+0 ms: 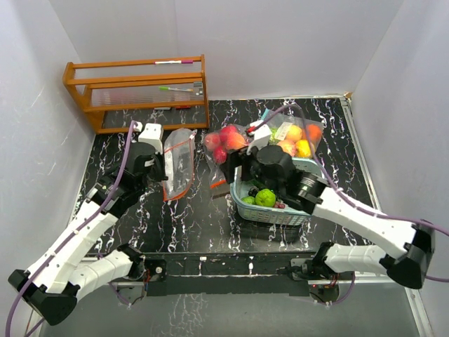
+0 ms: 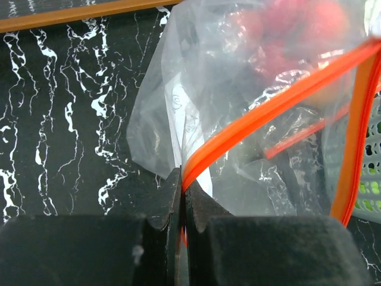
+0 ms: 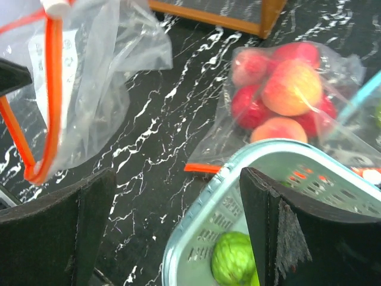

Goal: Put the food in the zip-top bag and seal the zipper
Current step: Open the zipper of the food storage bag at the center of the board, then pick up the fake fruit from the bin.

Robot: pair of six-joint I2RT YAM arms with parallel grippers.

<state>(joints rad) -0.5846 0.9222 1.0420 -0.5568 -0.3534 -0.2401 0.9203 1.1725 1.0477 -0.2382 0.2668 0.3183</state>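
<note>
Zipper (image 2: 268, 114) pinched in left hand (image 2: 181, 179), hidden overhead

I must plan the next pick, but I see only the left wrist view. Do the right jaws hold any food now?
Observer: No. The right jaws stand open and empty over the left rim of the teal basket.
Operator: Is food left in it?
Observer: Yes, a green fruit lies inside near that rim.
Operator: Is another bag already filled?
Observer: A clear bag of yellow and orange fruits lies behind the basket.
</note>
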